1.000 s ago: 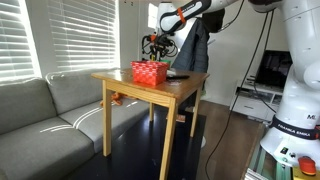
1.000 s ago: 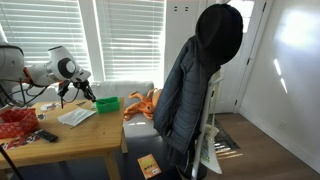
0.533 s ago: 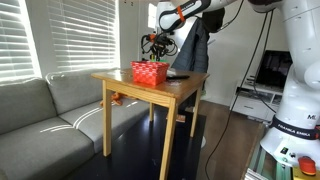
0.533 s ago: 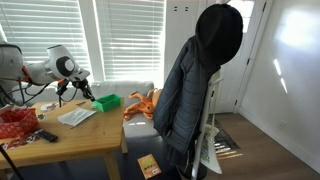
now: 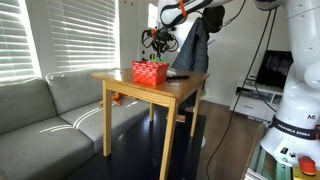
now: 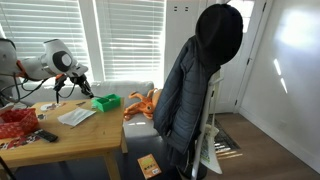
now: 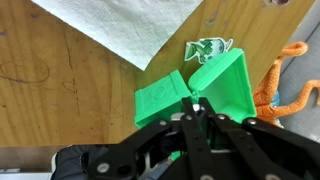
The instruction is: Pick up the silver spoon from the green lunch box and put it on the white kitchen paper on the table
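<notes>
The green lunch box (image 7: 205, 85) lies open on the light wooden table (image 7: 60, 100), just below a corner of the white kitchen paper (image 7: 120, 25). My gripper (image 7: 196, 110) hangs right above the box, its fingers shut on a small silver piece, the spoon (image 7: 196, 104); most of the spoon is hidden by the fingers. In an exterior view my gripper (image 6: 80, 88) is above and left of the lunch box (image 6: 106, 102), with the paper (image 6: 76, 116) in front of it. It also shows in an exterior view (image 5: 152, 42) above the table (image 5: 150, 88).
A red basket (image 6: 15, 125) and a black remote (image 6: 45, 136) sit on the table's near side. An orange toy (image 7: 290, 85) lies beyond the table edge. A dark coat on a rack (image 6: 200, 80) stands beside the table. A grey sofa (image 5: 40, 110) is close by.
My gripper has risen a little above the lunch box, now shut. The lunch box has turned a little; nothing else has moved.
</notes>
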Robot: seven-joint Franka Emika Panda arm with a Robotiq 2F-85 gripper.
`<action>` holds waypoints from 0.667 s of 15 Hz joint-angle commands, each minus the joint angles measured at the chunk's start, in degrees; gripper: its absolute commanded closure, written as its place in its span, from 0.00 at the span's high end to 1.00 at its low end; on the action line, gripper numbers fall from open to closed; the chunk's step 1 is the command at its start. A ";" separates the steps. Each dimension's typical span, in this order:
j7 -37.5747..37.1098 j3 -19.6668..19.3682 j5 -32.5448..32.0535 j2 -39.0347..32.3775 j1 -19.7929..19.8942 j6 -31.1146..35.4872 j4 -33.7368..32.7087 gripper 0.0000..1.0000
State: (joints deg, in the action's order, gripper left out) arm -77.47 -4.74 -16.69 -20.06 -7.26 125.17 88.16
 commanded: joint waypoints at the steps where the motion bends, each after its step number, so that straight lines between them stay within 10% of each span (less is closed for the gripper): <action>1: -1.65 -0.18 -1.78 5.48 -1.03 -0.14 4.63 0.03; 10: 5.39 3.37 -6.90 23.31 0.21 6.41 26.17 0.03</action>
State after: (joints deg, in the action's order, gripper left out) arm -75.36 -3.03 -21.43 -5.49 -8.23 127.75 103.57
